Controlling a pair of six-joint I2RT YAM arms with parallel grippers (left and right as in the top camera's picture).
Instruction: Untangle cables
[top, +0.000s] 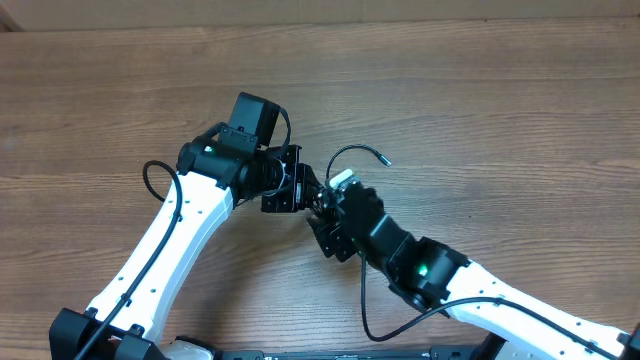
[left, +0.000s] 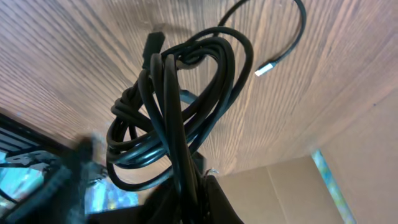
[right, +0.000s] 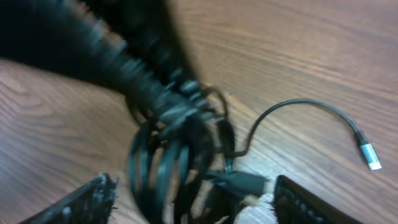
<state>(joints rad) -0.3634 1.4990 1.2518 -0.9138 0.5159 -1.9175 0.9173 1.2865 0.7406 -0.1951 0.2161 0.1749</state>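
Cables tangled in bundle, pinched in closed left claw; right claw spread wide, bundle between its fingers.

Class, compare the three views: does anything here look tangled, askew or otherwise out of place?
Yes: the cables are knotted into one looped bundle, held by the left gripper. One loose end with a silver plug arcs away over the table. Nothing looks damaged.

Surfaces noted: wood, rubbery sheath, metal, plastic.
Seen: table of brown wood grain, matt and smooth; cables in black rubbery sheath, slightly glossy; plug with bright silvery metal tip; arms in white glossy plastic shells, black matt joints.
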